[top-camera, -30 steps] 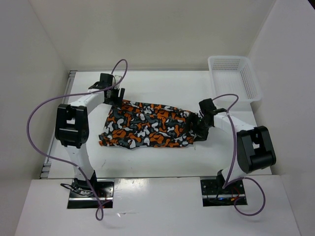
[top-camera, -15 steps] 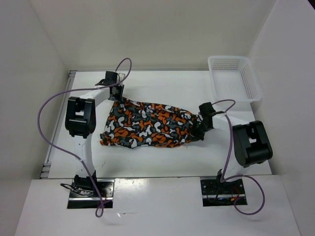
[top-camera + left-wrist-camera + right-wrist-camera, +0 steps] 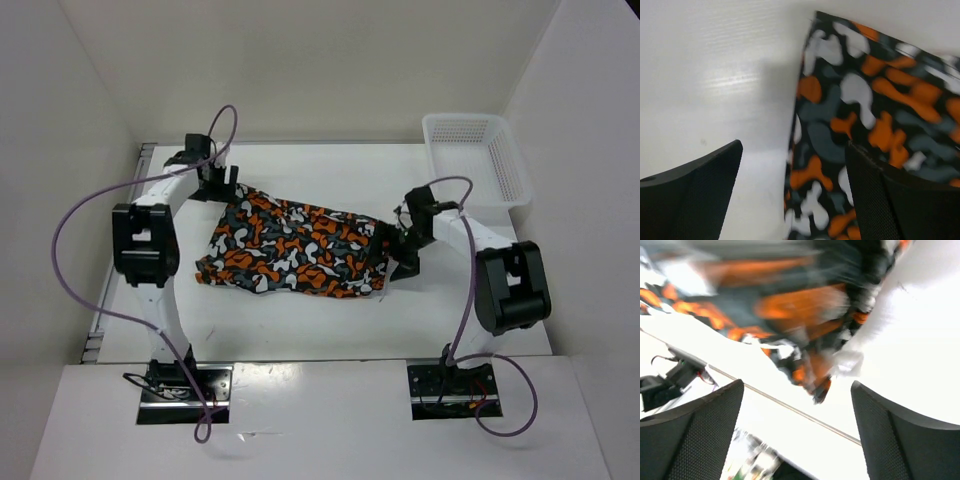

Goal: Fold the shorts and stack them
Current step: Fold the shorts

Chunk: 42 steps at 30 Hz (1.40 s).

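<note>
Left hand: fingers spread wide, nothing pinched. A straight edge of the shorts runs under the gap between them. The finger on its right overlaps the print, and you can't tell if it touches.

Right hand: also spread wide, holding nothing. The shorts lie just ahead of its fingertips on the worktop.

Overhead, you've got the shorts spread out and rumpled between your two hands, with the left hand at the far left corner and the right hand at the right end. The white mesh basket sits beyond the right hand, apart from the fabric.

Hard to read:
- The right wrist view is blurred and the print is smeared.
- The left wrist view cuts off most of the shorts.
- Overhead, the right hand's fingertips merge with the dark fabric, so contact is unclear.
</note>
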Tool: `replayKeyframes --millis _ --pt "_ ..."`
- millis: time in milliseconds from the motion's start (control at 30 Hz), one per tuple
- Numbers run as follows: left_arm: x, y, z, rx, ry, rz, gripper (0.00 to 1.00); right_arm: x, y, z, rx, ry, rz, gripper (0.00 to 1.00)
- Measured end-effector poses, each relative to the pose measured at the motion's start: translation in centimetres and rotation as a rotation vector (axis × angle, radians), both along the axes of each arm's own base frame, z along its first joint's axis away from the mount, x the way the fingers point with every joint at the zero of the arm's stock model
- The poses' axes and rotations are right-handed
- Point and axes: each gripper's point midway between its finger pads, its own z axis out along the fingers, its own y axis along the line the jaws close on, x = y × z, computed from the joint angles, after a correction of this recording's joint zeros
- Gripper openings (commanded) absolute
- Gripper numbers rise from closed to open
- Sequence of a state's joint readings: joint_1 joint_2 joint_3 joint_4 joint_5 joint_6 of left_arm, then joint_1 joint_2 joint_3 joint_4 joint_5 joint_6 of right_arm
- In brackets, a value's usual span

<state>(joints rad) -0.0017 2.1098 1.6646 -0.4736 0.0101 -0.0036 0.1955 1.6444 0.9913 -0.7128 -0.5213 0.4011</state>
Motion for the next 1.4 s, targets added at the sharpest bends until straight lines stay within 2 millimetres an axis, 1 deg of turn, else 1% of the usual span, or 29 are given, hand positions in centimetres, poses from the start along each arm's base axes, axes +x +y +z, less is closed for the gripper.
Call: replayKeyframes --millis 33,67,100,133,167,200,233,267,300,367,400,433,500,533,600,733,867,900,933,967,1033,1167,1200,1233,1267,1333,1367,1400 --pt "-1.1 -0.2 1.5 -0.012 0.0 -0.008 0.91 0.8 -0.2 1.2 -0.017 -0.044 0.007 0.94" --pt "-2.0 -0.6 3.7 -0.027 -0.016 -0.018 0.91 1.8 -0.5 2.7 -0.033 -0.099 0.009 0.94" --pt "-2.5 -0.9 5.9 -0.043 -0.046 -0.031 0.91 2.9 -0.8 4.3 -0.049 -0.156 0.007 0.94" --pt "-3.0 -1.3 8.1 -0.06 -0.083 -0.044 0.91 3.9 -1.1 5.6 -0.072 -0.206 0.0 0.89" --pt "-3.5 -1.6 10.1 -0.075 -0.113 -0.056 0.91 5.0 -1.4 7.0 -0.091 -0.258 -0.006 0.84" --pt "-4.3 -1.9 11.7 -0.088 -0.135 -0.067 0.91 6.2 -1.6 8.3 -0.111 -0.305 -0.017 0.68" --pt "-5.0 -2.0 12.5 -0.095 -0.145 -0.073 0.91 7.1 -1.9 9.1 -0.127 -0.342 -0.022 0.58" --pt "-6.1 -2.0 12.5 -0.1 -0.136 -0.074 0.91 7.8 -2.1 9.7 -0.143 -0.365 -0.036 0.42" --pt "-7.3 -2.0 12.0 -0.104 -0.106 -0.072 0.9 8.3 -2.3 9.9 -0.158 -0.379 -0.043 0.34" --pt "-10.1 -2.0 9.3 -0.111 -0.014 -0.068 0.9 8.7 -2.5 9.9 -0.168 -0.381 -0.054 0.2" --pt "-11.8 -2.0 7.5 -0.115 0.055 -0.064 0.9 8.8 -2.5 9.6 -0.169 -0.373 -0.057 0.09" --pt "-13.6 -2.1 5.5 -0.119 0.131 -0.06 0.9 8.8 -2.3 9.3 -0.17 -0.363 -0.054 0.04" --pt "-16.8 -2.2 2.6 -0.13 0.251 -0.055 0.9 9.1 -1.8 8.3 -0.162 -0.341 -0.051 0.0" --pt "-18.3 -2.2 1.6 -0.135 0.303 -0.053 0.9 9.4 -1.5 7.7 -0.155 -0.33 -0.049 0.0" --pt "-20.1 -2.3 0.2 -0.137 0.362 -0.052 0.9 9.8 -0.6 6.4 -0.137 -0.304 -0.039 0.0" --pt "-21.5 -2.0 -2.0 -0.09 0.393 -0.047 0.9 10.9 0.5 2.5 -0.134 -0.226 -0.027 0.0" --pt "-22.9 -0.7 -4.2 -0.006 0.412 -0.023 0.89 13.3 0.6 -1.5 -0.173 -0.166 -0.042 0.0" --pt "-23.2 -0.2 -4.6 0.021 0.416 -0.012 0.89 13.8 0.5 -2.1 -0.18 -0.159 -0.052 0.0" --pt "-23.2 0.0 -4.6 0.033 0.409 -0.006 0.89 14.3 0.4 -2.6 -0.183 -0.158 -0.063 0.0" --pt "-23.3 0.1 -4.6 0.038 0.397 -0.002 0.89 14.8 0.3 -2.9 -0.187 -0.159 -0.075 0.0" --pt "-23.4 0.2 -4.6 0.042 0.372 0.001 0.89 16.0 -0.1 -2.8 -0.194 -0.176 -0.104 0.0" --pt "-23.4 0.1 -4.5 0.048 0.349 0.001 0.89 18.6 -0.4 -1.2 -0.198 -0.252 -0.154 0.0" --pt "-23.4 0.1 -4.5 0.049 0.346 -0.001 0.89 19.3 -0.3 -0.7 -0.192 -0.274 -0.16 0.03" --pt "-23.5 0.1 -4.4 0.05 0.346 -0.001 0.89 19.7 -0.1 -0.3 -0.183 -0.293 -0.16 0.09" --pt "-23.5 0.1 -4.4 0.05 0.349 -0.002 0.89 20.2 0.1 0.1 -0.172 -0.31 -0.159 0.32" --pt "-23.9 0.1 -4.4 0.049 0.363 -0.007 0.89 20.7 0.4 0.9 -0.152 -0.335 -0.158 0.45" --pt "-24.1 0.0 -4.4 0.045 0.374 -0.009 0.89 20.7 0.5 1.5 -0.144 -0.347 -0.157 0.58" --pt "-24.5 -0.1 -4.3 0.041 0.388 -0.012 0.89 20.7 0.5 2.3 -0.14 -0.362 -0.161 0.65"
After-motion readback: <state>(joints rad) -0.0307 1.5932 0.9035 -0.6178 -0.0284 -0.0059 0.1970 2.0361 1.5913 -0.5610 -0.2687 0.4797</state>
